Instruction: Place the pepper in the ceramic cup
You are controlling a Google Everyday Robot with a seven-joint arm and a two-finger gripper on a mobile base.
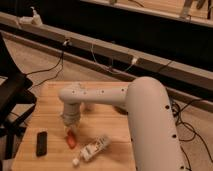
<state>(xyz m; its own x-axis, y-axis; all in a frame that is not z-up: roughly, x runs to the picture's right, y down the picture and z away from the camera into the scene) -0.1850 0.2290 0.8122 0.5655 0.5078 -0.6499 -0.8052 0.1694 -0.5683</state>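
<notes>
Hanging wrist-down from the thick white arm (145, 115), the gripper (70, 128) sits directly over the far end of the pepper (71, 140), touching it or just short of touching. Whether it is open or closed on the pepper I cannot tell. The pepper lies on the wooden table (50, 95), a small red-orange sliver. Its long axis runs from under the gripper toward the near table edge, slanted a little to the camera's right. Since this is the only arm, the coming move seems to turn on that short vertical gap and on meeting the pepper across its narrow width. Just to the camera's right of the pepper lies a clear bottle (95, 146) on its side, close enough to be nudged. To the camera's left of the pepper, a little apart, lies a flat black object (41, 143). The ceramic cup I cannot pick out with certainty, because the arm covers the table beyond the pepper. Farther behind the pepper a long ledge (125, 52) carries cables (102, 50), and a black chair (12, 100) stands at the camera's left.
</notes>
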